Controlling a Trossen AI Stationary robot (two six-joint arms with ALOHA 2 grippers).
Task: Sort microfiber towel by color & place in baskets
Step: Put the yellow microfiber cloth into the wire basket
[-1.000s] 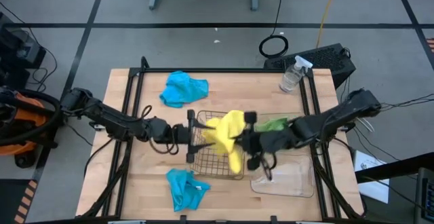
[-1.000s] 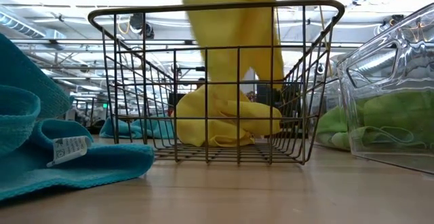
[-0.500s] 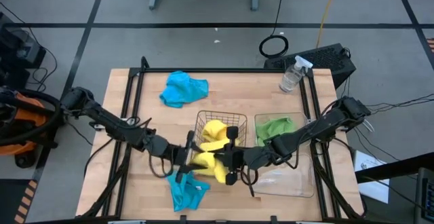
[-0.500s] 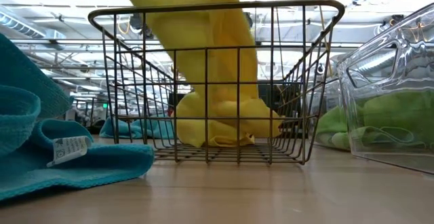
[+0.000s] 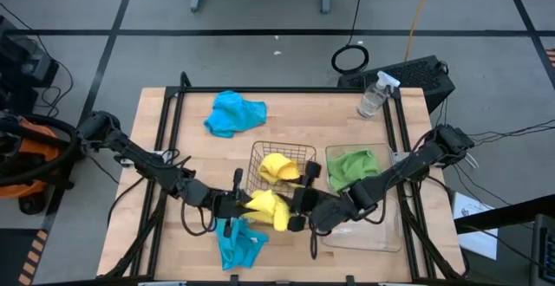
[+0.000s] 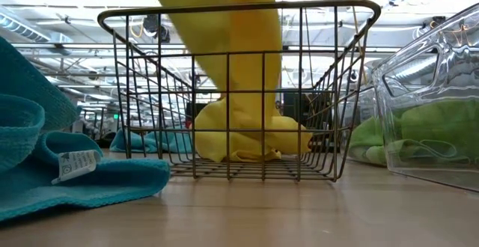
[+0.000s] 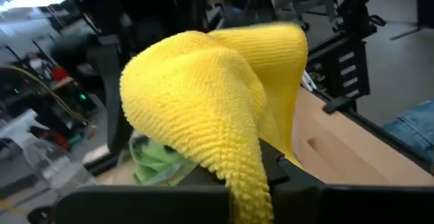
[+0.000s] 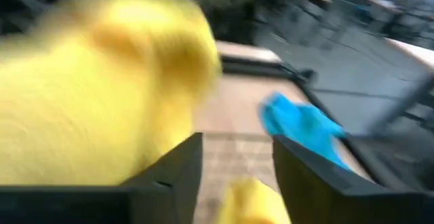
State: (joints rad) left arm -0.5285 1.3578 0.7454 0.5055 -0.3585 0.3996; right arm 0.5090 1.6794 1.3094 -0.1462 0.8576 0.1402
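Note:
A yellow towel [image 5: 267,208] hangs bunched over the near part of the wire basket [image 5: 305,154], between my two grippers. My left gripper [image 5: 236,204] is shut on its left end. My right gripper [image 5: 299,210] stands at its right end, and in the right wrist view it [image 8: 234,176] is open. In the low view the towel [image 6: 239,52] drops inside the basket [image 6: 112,24] onto a second yellow towel [image 6: 247,136] on its floor. A green towel [image 5: 351,165] lies in a clear tub [image 5: 381,152]. Blue towels lie at the far left [image 5: 236,113] and near edge [image 5: 238,243]. My left gripper [image 7: 271,183] holds the yellow towel by a bunched part [image 7: 224,136] that heaps over the fingers and hides the place of contact. It comes level from the table's left. The towel hangs below, its lower end in the wire basket. My right gripper: I cannot tell whether it touches the towel [image 8: 102,95].
The clear tub's near part lies near the front edge, right of my right gripper. A clear spray bottle [image 5: 375,95] stands at the far right. Black frame rails [image 5: 165,130] run along the table's left and right sides.
Both grippers have gone toward the table's near edge and sunk. The yellow towel, held by my right gripper over the basket's middle a second ago, has moved with them to the basket's near side. My left gripper now has its left end.

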